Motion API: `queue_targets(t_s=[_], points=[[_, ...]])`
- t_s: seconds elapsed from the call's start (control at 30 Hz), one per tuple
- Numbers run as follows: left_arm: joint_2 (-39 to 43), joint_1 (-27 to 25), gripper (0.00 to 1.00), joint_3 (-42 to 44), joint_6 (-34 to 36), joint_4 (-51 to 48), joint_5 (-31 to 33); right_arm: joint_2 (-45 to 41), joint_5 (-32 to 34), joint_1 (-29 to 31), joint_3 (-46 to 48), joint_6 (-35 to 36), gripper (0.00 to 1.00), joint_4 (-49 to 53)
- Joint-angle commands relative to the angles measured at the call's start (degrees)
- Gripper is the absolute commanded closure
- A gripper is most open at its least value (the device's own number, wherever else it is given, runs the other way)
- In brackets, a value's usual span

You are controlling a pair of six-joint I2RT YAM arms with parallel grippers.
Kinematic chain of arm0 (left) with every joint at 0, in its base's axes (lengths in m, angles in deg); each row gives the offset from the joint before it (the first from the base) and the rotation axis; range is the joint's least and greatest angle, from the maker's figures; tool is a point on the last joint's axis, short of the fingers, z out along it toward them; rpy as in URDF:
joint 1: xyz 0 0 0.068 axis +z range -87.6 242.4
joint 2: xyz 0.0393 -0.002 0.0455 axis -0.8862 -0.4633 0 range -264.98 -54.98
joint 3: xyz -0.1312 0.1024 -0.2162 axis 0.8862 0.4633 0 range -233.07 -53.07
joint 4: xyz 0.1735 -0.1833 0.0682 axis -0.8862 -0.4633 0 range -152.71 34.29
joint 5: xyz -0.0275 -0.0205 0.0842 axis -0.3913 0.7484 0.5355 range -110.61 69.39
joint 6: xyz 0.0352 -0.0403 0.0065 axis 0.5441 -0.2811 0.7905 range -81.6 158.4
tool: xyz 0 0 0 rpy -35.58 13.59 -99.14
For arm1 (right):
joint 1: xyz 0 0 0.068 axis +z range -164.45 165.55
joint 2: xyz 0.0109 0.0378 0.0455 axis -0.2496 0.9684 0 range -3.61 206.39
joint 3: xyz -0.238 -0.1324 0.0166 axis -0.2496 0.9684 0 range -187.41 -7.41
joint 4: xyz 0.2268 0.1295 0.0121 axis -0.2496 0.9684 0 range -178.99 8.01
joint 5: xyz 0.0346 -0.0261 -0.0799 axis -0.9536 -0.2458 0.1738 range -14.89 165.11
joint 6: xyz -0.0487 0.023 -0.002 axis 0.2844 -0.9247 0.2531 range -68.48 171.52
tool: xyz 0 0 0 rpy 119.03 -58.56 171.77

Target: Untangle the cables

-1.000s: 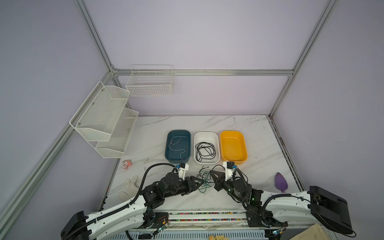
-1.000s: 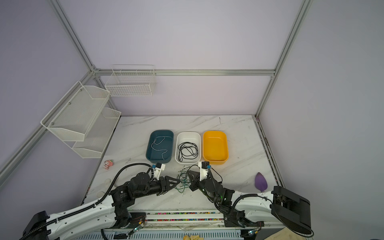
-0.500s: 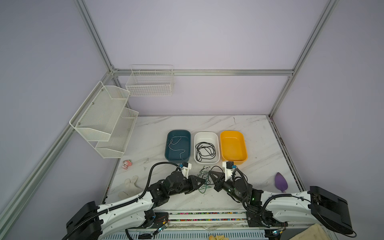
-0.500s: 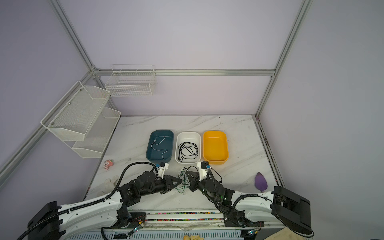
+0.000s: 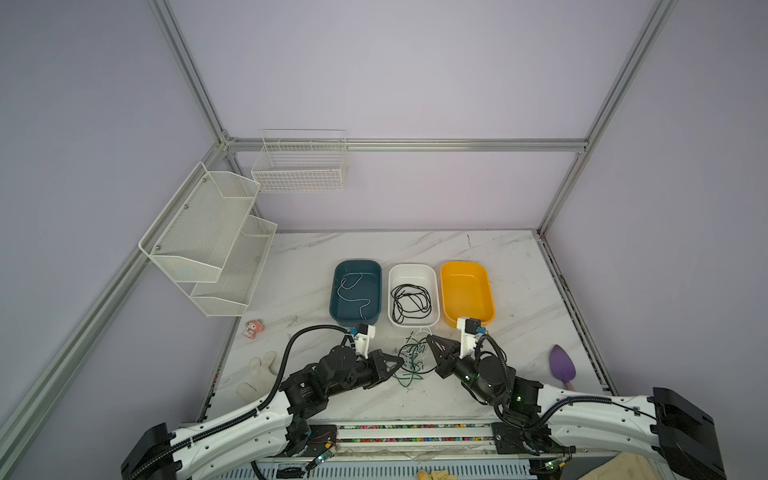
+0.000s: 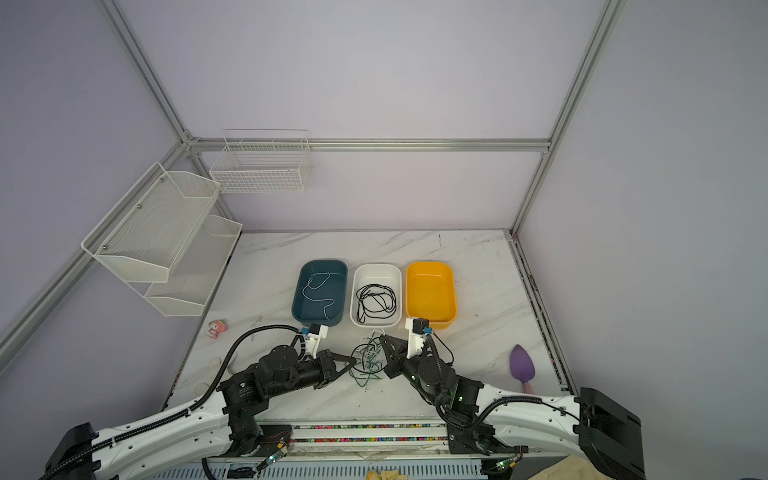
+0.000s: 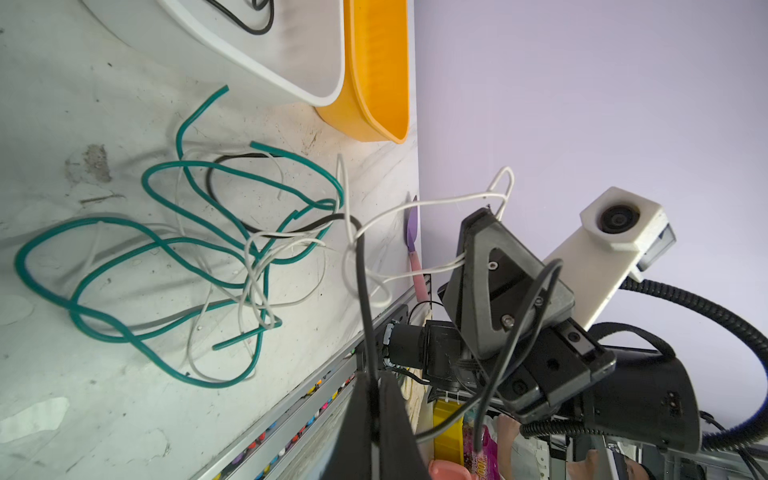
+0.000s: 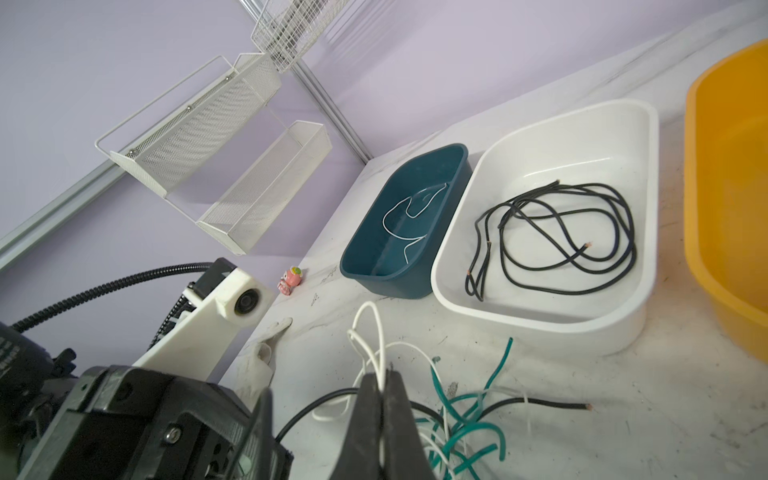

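Left end effector (image 7: pixel 374 378) closed, now clamping black cable (image 7: pixel 362 282).

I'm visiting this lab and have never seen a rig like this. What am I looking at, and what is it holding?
Two robot arms work over a marble table, each ending in a two-finger gripper. Two pictures look down from above; two come from wrist cameras. Between the arms lies a tangle of green, white and black cables. The left gripper is shut on a black cable; the right gripper is shut on a white cable. Behind stand a teal tub holding a white strand, a white tub holding a black coil, and a yellow tub.
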Motion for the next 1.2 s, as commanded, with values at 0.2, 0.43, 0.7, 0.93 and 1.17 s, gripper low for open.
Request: queue_targets(t_s=[0.2, 0.43, 0.7, 0.93, 1.17], points=[[8.9, 0.7, 1.0, 6.8, 0.8, -13.3, 2.3, -7.6, 7.0, 0.1, -9.2, 2.5, 1.0, 17.5], [18.0, 3.3, 1.0, 7.0, 2.1, -24.0, 3.2, -11.5, 9.2, 0.0, -14.1, 3.1, 1.0, 27.1], [27.0, 6.5, 1.0, 0.5, 6.6, -39.8, 4.6, -17.8, 13.1, -0.1, -14.1, 0.0, 1.0, 34.2], [27.2, 7.1, 1.0, -10.1, 12.3, -51.4, 9.9, -18.9, 17.5, -0.4, -13.3, -5.6, 1.0, 41.2], [24.0, 7.2, 1.0, -22.9, 17.4, -57.5, 14.7, -19.6, 17.8, -0.8, -11.6, -9.4, 1.0, 44.2]])
